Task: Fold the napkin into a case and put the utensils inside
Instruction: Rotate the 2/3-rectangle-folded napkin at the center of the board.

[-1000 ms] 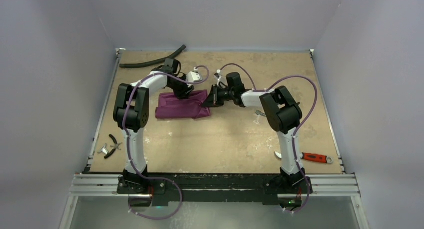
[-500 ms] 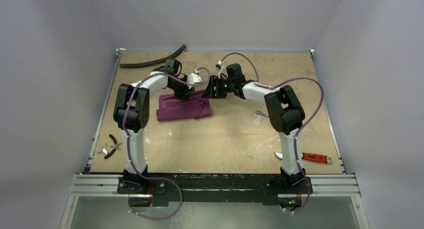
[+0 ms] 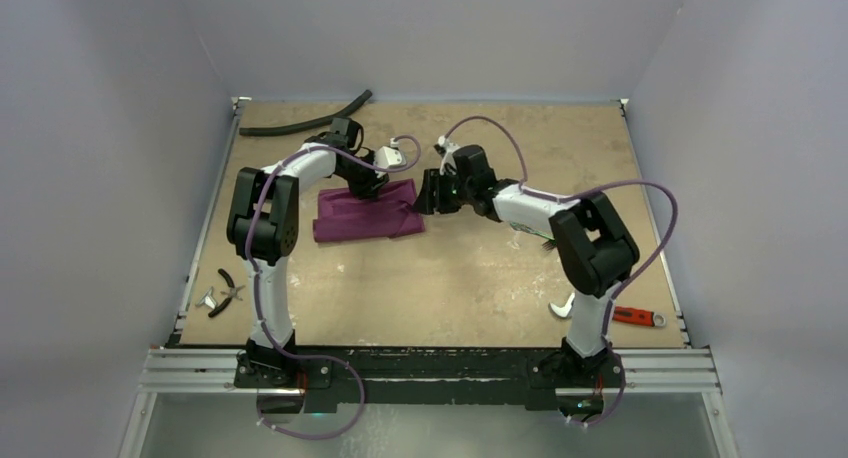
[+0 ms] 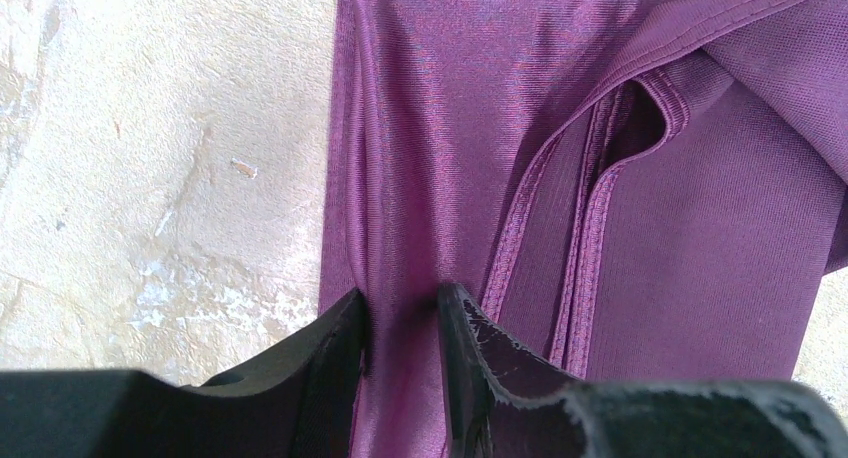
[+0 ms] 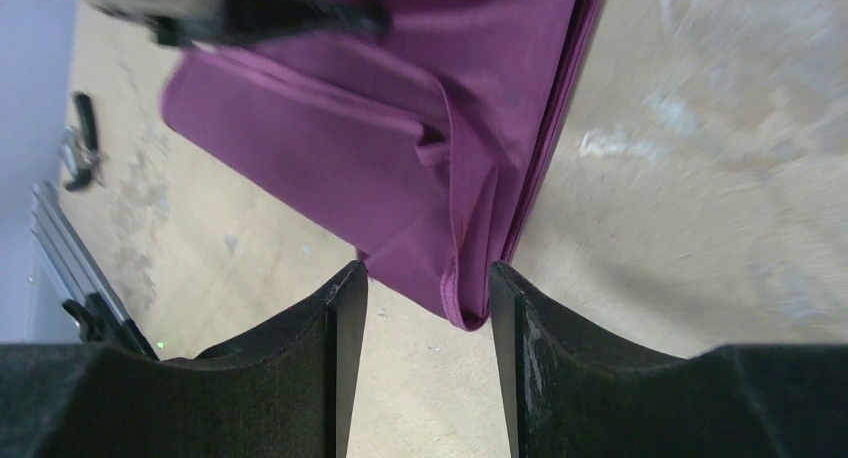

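Note:
The plum-purple napkin (image 3: 365,218) lies folded into a rough rectangle at the middle left of the table. My left gripper (image 3: 365,185) is at its far edge. In the left wrist view that gripper (image 4: 400,303) is shut on a raised ridge of the napkin (image 4: 650,228), with hemmed layers lying to the right. My right gripper (image 3: 425,193) hovers at the cloth's right end. In the right wrist view it (image 5: 428,278) is open, and a folded corner of the napkin (image 5: 350,128) hangs between the tips without touching them. The utensils are partly hidden behind my right arm.
A long black hose (image 3: 305,123) lies at the far left edge. Dark pliers (image 3: 228,288) and a small silver piece (image 3: 207,299) sit near the left edge. A red-handled tool (image 3: 632,315) lies at the near right, beside my right arm's base.
My right gripper has opened and let go of the napkin's right end, lifted away, then come back beside it. Its elbow has swung right. The left gripper stays pinched on the cloth.

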`<state>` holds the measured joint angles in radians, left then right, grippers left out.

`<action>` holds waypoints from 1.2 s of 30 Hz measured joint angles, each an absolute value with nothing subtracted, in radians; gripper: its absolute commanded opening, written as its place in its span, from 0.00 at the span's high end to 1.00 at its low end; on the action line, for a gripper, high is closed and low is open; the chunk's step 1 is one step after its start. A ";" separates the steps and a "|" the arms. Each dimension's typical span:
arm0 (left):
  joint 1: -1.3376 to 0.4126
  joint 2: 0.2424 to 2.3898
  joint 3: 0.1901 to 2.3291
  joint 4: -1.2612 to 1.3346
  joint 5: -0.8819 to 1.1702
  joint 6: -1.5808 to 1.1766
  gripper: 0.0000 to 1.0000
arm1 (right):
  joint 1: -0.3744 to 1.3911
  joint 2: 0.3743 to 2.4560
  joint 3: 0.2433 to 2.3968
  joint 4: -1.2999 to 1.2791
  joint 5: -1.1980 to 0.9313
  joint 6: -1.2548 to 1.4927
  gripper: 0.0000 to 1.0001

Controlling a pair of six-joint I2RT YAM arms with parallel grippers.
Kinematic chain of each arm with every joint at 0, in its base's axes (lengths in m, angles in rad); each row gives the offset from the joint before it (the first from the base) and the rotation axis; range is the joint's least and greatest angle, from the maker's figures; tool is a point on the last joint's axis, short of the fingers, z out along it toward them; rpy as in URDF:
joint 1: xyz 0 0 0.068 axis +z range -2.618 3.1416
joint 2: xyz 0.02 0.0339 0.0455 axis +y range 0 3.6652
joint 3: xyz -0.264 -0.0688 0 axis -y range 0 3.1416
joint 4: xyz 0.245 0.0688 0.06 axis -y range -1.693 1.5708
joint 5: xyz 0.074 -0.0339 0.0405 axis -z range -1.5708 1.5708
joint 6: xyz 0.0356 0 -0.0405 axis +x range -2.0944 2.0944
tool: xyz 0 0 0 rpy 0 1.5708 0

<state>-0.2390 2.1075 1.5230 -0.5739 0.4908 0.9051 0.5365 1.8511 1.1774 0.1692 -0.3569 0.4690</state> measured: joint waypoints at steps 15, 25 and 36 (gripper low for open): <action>-0.239 2.107 1.523 -0.581 0.495 0.908 0.72 | 0.555 1.993 1.184 0.209 -0.487 0.535 0.66; -0.241 2.107 1.523 -0.588 0.500 0.927 0.74 | 0.554 2.087 1.309 0.205 -0.512 0.542 0.72; -0.241 2.107 1.523 -0.601 0.511 0.958 0.75 | 0.555 2.079 1.272 0.186 -0.356 0.551 0.76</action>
